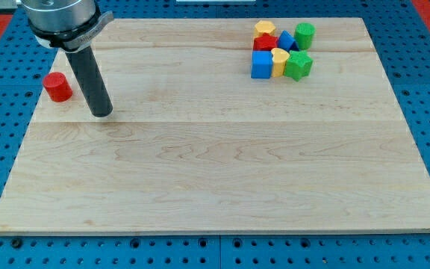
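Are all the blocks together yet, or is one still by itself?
Seven blocks sit bunched at the view's top right, among them a blue cube and a green block. The red cylinder stands alone at the left. My tip rests just right of it, not touching.

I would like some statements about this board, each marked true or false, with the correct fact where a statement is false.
1. My tip is in the left part of the wooden board. True.
2. My tip touches the red cylinder. False: a gap of bare board separates them; the cylinder stands to the view's left of the tip.
3. The red cylinder stands alone, far from the other blocks. True.
4. The cluster of blocks lies near the view's bottom edge. False: it lies near the view's top right.
5. The blue cube is at the cluster's lower left, with a yellow block on its right. True.
6. The cluster has only one green block. False: there are two, the upper green cylinder and the lower green block.
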You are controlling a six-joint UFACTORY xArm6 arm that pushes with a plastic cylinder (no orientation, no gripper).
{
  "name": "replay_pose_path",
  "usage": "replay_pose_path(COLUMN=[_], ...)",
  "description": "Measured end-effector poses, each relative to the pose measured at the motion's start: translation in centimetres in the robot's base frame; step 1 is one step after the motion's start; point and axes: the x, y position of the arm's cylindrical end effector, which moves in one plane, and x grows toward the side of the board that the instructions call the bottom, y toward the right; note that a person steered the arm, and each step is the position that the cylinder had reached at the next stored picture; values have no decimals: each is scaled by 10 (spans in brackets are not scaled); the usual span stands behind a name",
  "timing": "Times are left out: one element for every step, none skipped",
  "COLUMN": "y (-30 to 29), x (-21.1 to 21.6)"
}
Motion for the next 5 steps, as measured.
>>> replay_pose_path(y=[45, 168, 282, 384, 421], x=[9, 14, 6, -12, -61])
